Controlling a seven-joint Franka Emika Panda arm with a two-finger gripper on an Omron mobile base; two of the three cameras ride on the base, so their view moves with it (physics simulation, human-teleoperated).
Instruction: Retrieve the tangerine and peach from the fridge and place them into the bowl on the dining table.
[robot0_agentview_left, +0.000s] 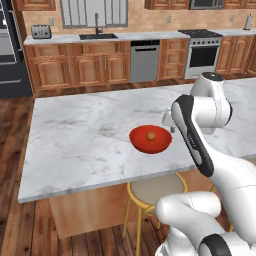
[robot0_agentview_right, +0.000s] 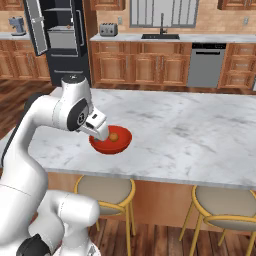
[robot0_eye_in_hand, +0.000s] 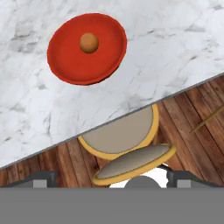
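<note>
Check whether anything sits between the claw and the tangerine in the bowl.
Nothing visible does. The tangerine lies alone in the red bowl on the dining table; the open claw looks down on it from above the table edge, with only bare marble and a stool below.

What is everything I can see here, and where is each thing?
Bowl: one, glossy red, on the marble table near its front edge.
Tangerine: one, bright orange, inside the bowl.
Dining table: one, white-grey marble top, wooden base, middle of the room.
Stools: two, yellow frames, tan seats, tucked at the table's front.
Fridge: one, black, door open, back left.
Dishwasher: one, grey, among wooden cabinets on the back wall.
Sink: one, dark, under the window.
Toaster: one, silver, on the back counter.
Stove: one, silver and black, back right.
Gripper: one, dark fingertips, open, empty, above the table edge beside the bowl.
</note>
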